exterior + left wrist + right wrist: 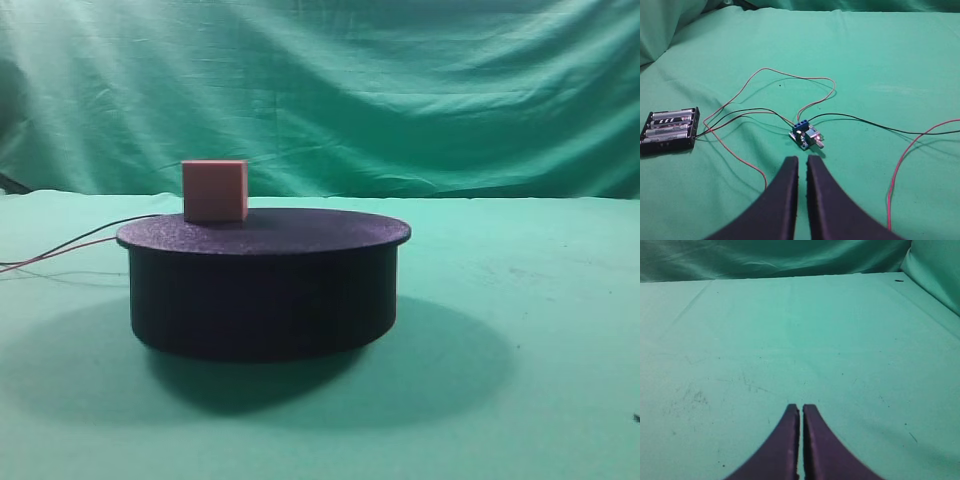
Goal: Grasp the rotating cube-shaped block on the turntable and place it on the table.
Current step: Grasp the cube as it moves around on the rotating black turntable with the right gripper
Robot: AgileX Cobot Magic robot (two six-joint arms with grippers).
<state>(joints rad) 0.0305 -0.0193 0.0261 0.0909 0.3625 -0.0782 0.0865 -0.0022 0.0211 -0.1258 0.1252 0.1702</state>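
The salmon-pink cube-shaped block (215, 190) stands on the left part of the black turntable's (265, 290) flat round top, in the exterior high view. The turntable rests on the green cloth table (520, 300). Neither arm shows in that view. My left gripper (802, 160) is slightly open and empty over the green cloth, just short of a small blue circuit board. My right gripper (801, 407) is shut and empty over bare green cloth. Neither wrist view shows the block or the turntable.
Thin red and black wires (60, 250) trail left from the turntable. In the left wrist view a blue circuit board (806, 135), a black battery holder (670, 130) and looping wires (900, 172) lie on the cloth. A wrinkled green backdrop (400, 90) hangs behind.
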